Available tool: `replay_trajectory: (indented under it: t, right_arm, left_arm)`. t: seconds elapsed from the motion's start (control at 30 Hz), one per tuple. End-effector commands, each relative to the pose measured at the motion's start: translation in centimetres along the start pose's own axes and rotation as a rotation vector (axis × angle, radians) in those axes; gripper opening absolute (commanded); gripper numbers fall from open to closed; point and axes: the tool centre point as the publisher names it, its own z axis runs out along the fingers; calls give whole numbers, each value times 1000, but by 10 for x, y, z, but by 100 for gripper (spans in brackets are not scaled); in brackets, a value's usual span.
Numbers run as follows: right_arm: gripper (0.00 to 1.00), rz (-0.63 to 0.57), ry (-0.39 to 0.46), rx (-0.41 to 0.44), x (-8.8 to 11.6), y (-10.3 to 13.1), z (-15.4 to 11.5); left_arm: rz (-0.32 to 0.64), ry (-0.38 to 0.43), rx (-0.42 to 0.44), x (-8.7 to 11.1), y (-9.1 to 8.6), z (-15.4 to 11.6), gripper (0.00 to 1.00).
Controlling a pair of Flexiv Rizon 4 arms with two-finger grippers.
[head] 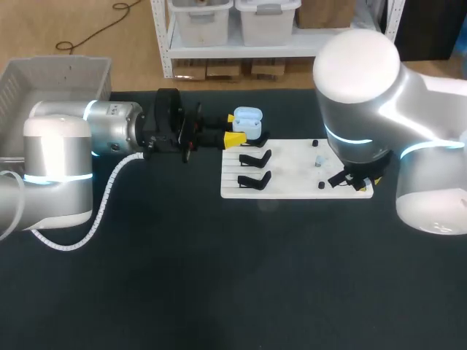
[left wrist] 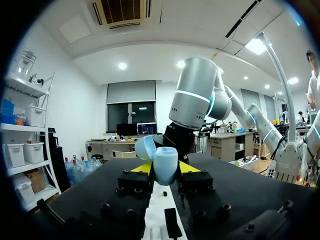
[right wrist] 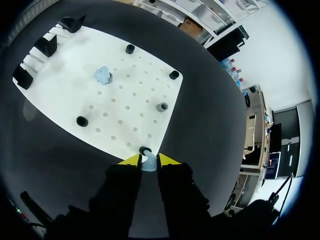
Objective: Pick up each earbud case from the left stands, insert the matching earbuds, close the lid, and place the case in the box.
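Head view: earbud case, light blue, lid open, held by the left gripper just beyond the far-left corner of the white board, above the black stands. The box stands well apart at the far left, and the right gripper hangs over the board's near-right corner. Left wrist view: the case sits upright between the yellow tips, which press it from both sides across its lower shell, leaving the lid free. I judge it light, rigid and smooth-skinned, so it may twist. The flat sides of the base are the right place to hold it, and the lid's hinge should not be loaded. Right wrist view: the right gripper has its jaws drawn narrow, pinching one small blue earbud beside a black peg at the board's edge. I judge the earbud tiny, hard, slippery and easily flicked away. A second earbud rests mid-board, untouched.
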Motion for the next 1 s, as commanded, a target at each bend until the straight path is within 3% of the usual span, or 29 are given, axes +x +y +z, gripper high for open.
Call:
replay_trajectory:
  t: [0.03, 0.27, 0.53, 0.73, 1.0]
  right_arm:
    - [0, 0, 0, 3, 1, 0, -1]
    - [0, 27, 9, 16, 5, -1, -24]
    - [0, 100, 49, -9, 4, 4, -79]
    - [0, 176, 140, -64, -13, 13, -130]
    - [0, 227, 265, -112, -38, 45, -181]
  left_arm:
    - [2, -6, 0, 3, 0, 0, 0]
    - [2, -6, 0, 3, 0, 0, 0]
    - [2, -6, 0, 3, 0, 0, 0]
    - [2, -6, 0, 3, 0, 0, 0]
    - [2, -6, 0, 3, 0, 0, 0]
